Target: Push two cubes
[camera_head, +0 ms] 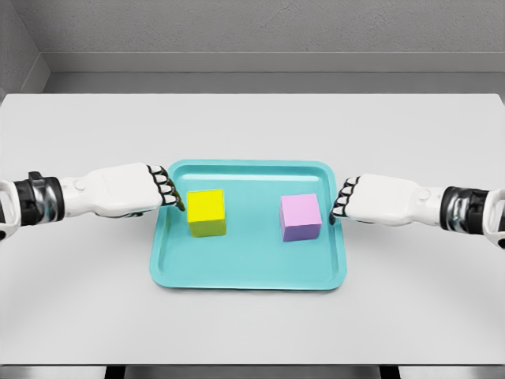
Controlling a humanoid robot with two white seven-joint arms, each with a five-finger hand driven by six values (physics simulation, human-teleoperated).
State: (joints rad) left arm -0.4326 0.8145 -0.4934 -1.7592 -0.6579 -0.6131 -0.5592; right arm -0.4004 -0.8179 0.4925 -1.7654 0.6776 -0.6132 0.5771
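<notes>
I judge the approach step nearly complete: my left hand, fingers curled and holding nothing, sits just beside the yellow cube on the tray, my right hand, likewise curled, near the pink cube; next, push both inward.

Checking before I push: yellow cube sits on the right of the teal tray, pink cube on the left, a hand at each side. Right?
Not quite. The head view shows the yellow cube on the left of the teal tray and the pink cube on the right. Left hand and right hand flank them.

Yellow cube and pink cube, apart, upright on tray
</notes>
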